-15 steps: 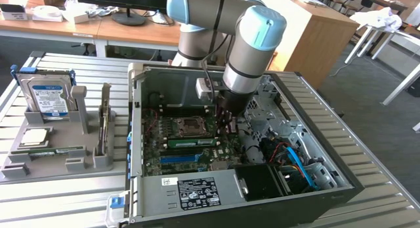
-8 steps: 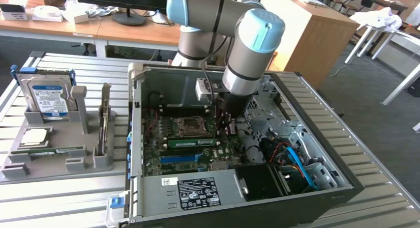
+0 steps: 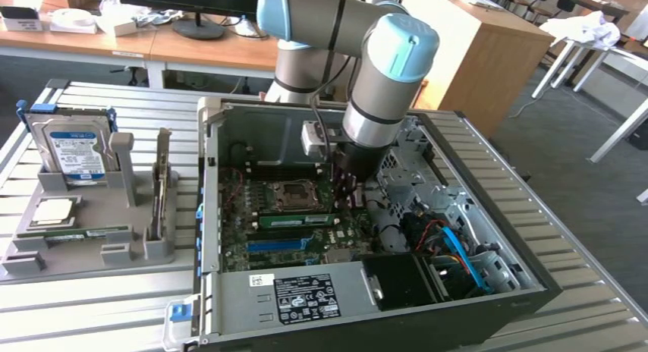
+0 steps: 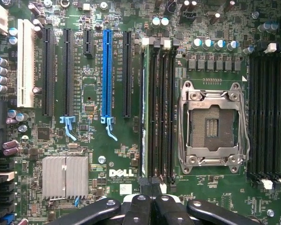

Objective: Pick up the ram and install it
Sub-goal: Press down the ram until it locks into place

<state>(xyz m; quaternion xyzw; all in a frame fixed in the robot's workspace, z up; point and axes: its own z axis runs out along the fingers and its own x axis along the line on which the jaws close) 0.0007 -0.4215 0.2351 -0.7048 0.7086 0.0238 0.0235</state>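
The gripper (image 3: 345, 191) (image 4: 150, 207) is seen lowered into the open computer case (image 3: 526, 242), its fingers pressed together with nothing clasped between them. The ram (image 3: 296, 219) (image 4: 144, 117) is found standing edge-up in a memory slot just beside the processor socket (image 4: 213, 124), below the closed fingers; whether it is touched cannot be told
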